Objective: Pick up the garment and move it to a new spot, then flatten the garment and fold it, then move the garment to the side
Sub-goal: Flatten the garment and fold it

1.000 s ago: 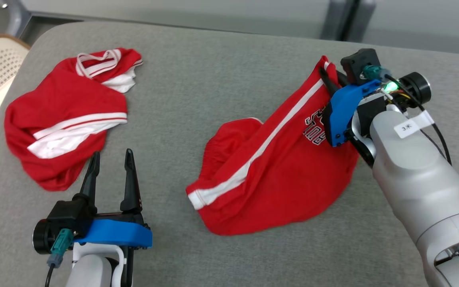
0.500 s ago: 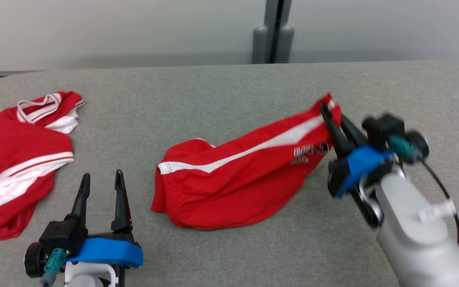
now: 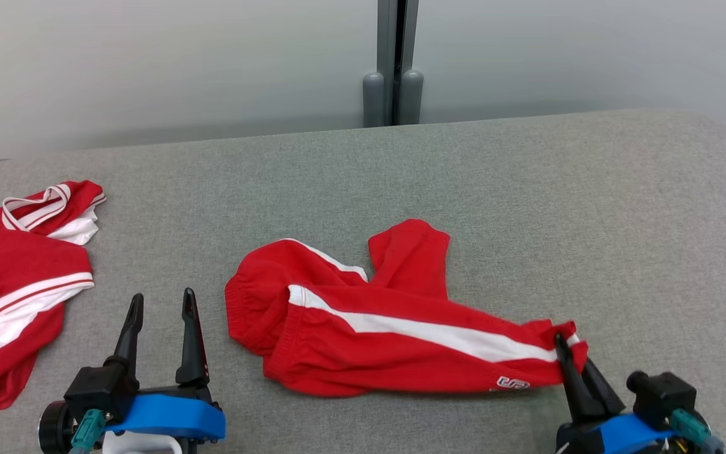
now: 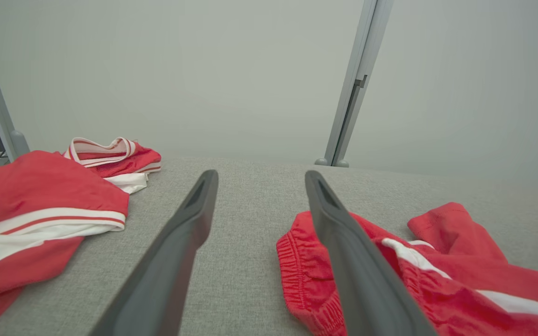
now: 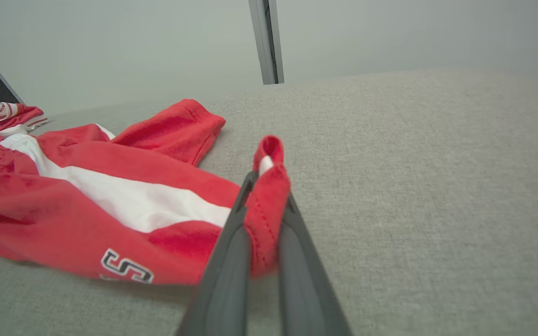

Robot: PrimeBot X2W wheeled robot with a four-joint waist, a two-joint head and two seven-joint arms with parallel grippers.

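The garment (image 3: 401, 328) is a pair of red shorts with a white side stripe and a small printed logo, lying stretched across the middle of the grey table (image 3: 527, 189). My right gripper (image 3: 563, 345) is shut on the hem corner at its near right end. In the right wrist view a fold of red cloth (image 5: 269, 196) is pinched between the two fingers of the right gripper (image 5: 266, 186), and the rest of the garment (image 5: 87, 186) trails left. My left gripper (image 3: 162, 295) stands open and holds nothing, just left of the waistband. In the left wrist view the left gripper (image 4: 260, 175) points past the waistband (image 4: 297, 261).
A second red and white garment (image 3: 16, 284) lies crumpled at the table's left edge, also in the left wrist view as a red heap (image 4: 40, 186). A grey wall with a vertical post (image 3: 394, 63) stands behind the table. Bare grey cloth lies to the far right.
The head camera has swung, shifting the whole view. My right gripper has drawn the garment's corner down toward the near right, and the shorts now lie stretched low on the table. The left gripper stays open.
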